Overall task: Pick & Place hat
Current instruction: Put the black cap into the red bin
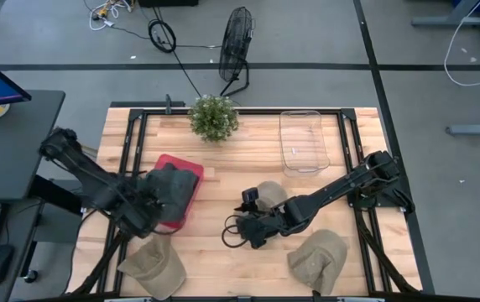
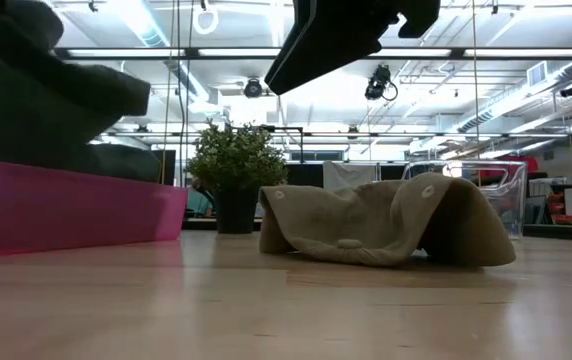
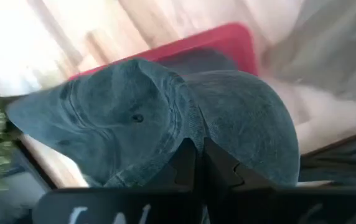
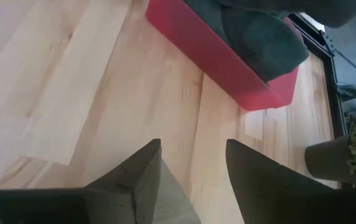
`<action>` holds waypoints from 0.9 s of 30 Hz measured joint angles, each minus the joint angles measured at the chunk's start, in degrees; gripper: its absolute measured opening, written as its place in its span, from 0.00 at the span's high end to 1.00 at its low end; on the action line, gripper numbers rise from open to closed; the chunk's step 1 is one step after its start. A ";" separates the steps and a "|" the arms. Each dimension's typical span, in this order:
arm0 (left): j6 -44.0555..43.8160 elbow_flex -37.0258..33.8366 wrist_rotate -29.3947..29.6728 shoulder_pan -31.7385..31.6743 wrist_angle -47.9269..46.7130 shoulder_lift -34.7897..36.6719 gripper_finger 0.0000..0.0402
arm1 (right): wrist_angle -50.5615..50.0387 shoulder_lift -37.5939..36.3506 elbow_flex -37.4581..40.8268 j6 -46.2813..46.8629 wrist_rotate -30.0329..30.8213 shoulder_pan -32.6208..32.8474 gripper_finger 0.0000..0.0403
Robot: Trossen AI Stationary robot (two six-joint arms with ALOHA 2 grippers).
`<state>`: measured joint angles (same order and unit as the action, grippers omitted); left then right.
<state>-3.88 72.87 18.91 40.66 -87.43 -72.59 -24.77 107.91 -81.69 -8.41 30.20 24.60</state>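
Observation:
A dark blue-grey hat (image 1: 175, 183) sits over the red bin (image 1: 191, 168) at the table's left. My left gripper (image 1: 150, 204) is at the hat's near-left side and shut on it. In the left wrist view the hat (image 3: 165, 118) fills the picture, with the bin's red wall (image 3: 228, 37) behind it. My right gripper (image 1: 233, 231) hangs open over bare wood at mid-table, touching nothing; its fingers (image 4: 193, 162) point toward the bin (image 4: 228, 68). A tan hat (image 1: 271, 194) lies just behind it on the table, brim down (image 2: 386, 225). My left gripper pinches the dark hat's cloth at the crown's lower edge (image 3: 193, 146) between its two shut fingers, reaching in from the table's near-left side. The hat spreads out beyond the fingers over the red bin, and its lower part (image 2: 26, 140) drops behind the bin's wall (image 2: 66, 210).
Two more tan hats lie near the front edge, one left (image 1: 152, 264) and one right (image 1: 320, 260). A potted plant (image 1: 213, 116) and a clear plastic container (image 1: 303, 141) stand at the far side. Bare wood lies between the bin and my right gripper.

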 joint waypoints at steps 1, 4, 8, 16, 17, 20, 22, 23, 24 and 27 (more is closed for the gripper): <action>0.04 -2.58 1.12 0.52 0.14 1.10 0.98 | 0.02 0.00 0.00 0.02 0.00 0.02 0.54; -0.08 -9.48 1.95 0.86 1.69 3.23 0.98 | 0.20 0.01 0.00 -0.13 -0.03 0.02 0.54; 0.29 -16.92 2.24 0.86 11.69 5.30 0.98 | 0.15 0.00 0.00 0.94 -0.15 0.02 0.54; -1.27 -25.89 2.91 -0.34 23.03 5.91 0.97 | 0.21 0.00 0.00 0.45 -0.15 -0.35 0.54; -5.34 -27.31 2.86 -0.72 23.34 5.89 0.95 | 0.22 0.01 0.00 0.45 -0.15 -0.35 0.54; -18.85 -29.85 2.63 -1.74 23.81 5.69 0.87 | 0.22 0.01 0.02 0.45 -0.15 -0.42 0.54; -24.25 -30.20 2.29 -2.32 23.91 5.72 0.81 | 0.22 0.01 0.02 0.45 -0.15 -0.42 0.54; -25.83 -30.17 2.23 -2.51 23.98 5.71 0.78 | 0.22 0.00 0.02 0.45 -0.15 -0.42 0.54; -27.00 -30.05 2.21 -2.69 23.99 5.71 0.75 | 0.21 0.01 0.02 0.45 -0.15 -0.42 0.54; -28.49 -29.38 2.19 -2.95 24.25 5.71 0.68 | 0.19 0.01 0.02 0.45 -0.16 -0.42 0.54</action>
<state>-32.37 43.49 21.10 37.71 -63.18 -66.87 -24.58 107.92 -81.67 -7.97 30.04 24.18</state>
